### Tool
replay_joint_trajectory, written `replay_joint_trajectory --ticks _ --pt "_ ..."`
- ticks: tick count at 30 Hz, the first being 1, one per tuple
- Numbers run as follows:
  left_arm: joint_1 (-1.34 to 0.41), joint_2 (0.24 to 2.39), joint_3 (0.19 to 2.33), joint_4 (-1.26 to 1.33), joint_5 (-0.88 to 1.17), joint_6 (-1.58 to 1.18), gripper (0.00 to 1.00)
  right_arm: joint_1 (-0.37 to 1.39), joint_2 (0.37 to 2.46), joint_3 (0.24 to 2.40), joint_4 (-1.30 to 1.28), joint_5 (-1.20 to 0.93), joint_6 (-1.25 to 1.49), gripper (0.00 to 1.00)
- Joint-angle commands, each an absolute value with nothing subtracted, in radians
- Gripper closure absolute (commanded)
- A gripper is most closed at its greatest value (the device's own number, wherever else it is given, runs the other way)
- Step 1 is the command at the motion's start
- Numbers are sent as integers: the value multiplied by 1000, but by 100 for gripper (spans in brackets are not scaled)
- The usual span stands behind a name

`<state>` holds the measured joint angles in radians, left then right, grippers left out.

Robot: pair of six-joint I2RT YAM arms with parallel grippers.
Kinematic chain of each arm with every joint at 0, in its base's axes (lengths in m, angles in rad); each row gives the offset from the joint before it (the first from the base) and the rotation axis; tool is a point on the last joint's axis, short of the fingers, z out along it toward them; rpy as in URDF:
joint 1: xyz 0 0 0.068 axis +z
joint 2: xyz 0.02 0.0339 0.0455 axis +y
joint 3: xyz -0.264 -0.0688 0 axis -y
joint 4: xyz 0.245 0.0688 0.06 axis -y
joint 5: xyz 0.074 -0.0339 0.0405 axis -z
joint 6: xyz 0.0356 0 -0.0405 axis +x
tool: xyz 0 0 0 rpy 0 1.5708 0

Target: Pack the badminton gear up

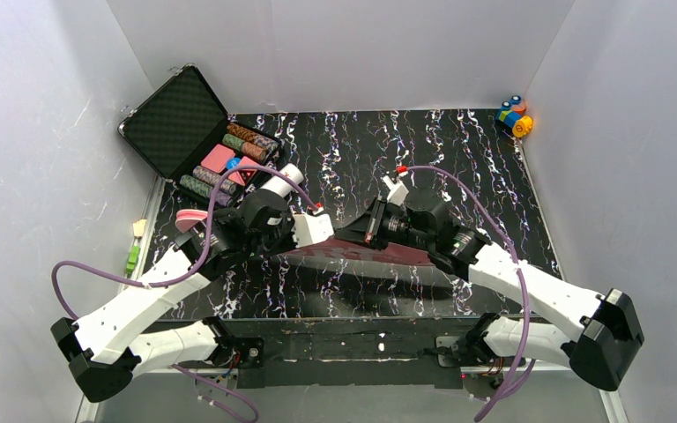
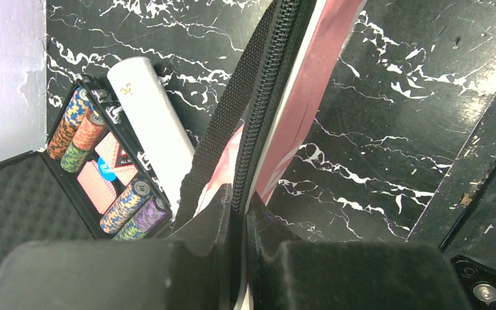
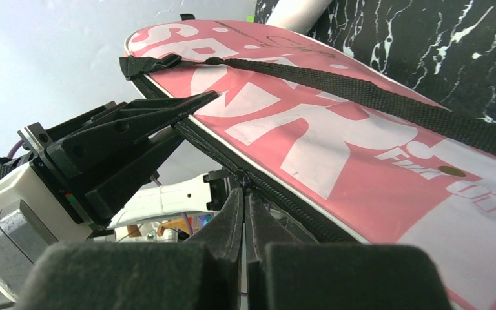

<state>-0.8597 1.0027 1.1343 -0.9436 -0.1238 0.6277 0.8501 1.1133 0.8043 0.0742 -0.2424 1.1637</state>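
The pink bag (image 3: 336,148) lettered "SPORT" is held up on edge over the black marbled table, and from above it shows as a dark red strip (image 1: 361,254). My left gripper (image 2: 239,197) is shut on the bag's (image 2: 310,84) zippered edge, with the black zipper running up between its fingers. My right gripper (image 3: 244,192) is shut, its tips pinched on the zipper pull. The two grippers (image 1: 317,227) (image 1: 366,227) face each other at mid-table. A white tube (image 2: 155,123) lies beside the bag, towards the case (image 1: 286,176).
An open black case (image 1: 185,115) with striped poker chips (image 2: 126,206) stands at the far left. A small colourful toy (image 1: 516,116) sits in the far right corner. Green and yellow bits (image 1: 132,256) lie off the table's left edge. White walls enclose the table.
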Motion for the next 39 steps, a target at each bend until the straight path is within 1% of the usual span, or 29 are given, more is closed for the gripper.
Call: replay_joint_trajectory --ticks 1,7,13,18,22,23,26,27,30,31,32,36,39 --pt "-865 954 1173 -858 -86 617 100 806 1042 832 -24 -221 1086 99" --pt "-865 951 1172 -865 -85 618 100 708 908 795 -197 -237 980 99" --pt "-865 952 1172 -865 -83 620 100 588 832 855 -447 -258 821 99" --pt "-865 949 1163 -862 -85 620 100 553 804 932 -611 -206 710 99" --pt "-865 951 1157 -862 -72 601 100 551 790 971 -641 -206 682 99" --pt "-865 953 1157 -861 -56 587 94 551 792 975 -631 -223 685 99" --pt "-865 958 1156 -867 35 524 55 552 796 977 -592 -277 702 99" --pt "-865 960 1156 -867 77 505 46 551 797 979 -580 -294 708 99" --pt "-865 963 1160 -825 189 456 33 552 799 985 -563 -330 716 99" --pt "-866 965 1163 -798 226 450 26 552 796 990 -562 -338 716 99" --pt "-870 1020 1213 -729 317 426 16 553 782 1007 -568 -345 718 99" --pt "-888 1179 1344 -717 403 387 14 554 773 1035 -583 -358 722 99" --pt "-937 1268 1407 -711 432 375 12 559 772 1058 -594 -362 729 99"
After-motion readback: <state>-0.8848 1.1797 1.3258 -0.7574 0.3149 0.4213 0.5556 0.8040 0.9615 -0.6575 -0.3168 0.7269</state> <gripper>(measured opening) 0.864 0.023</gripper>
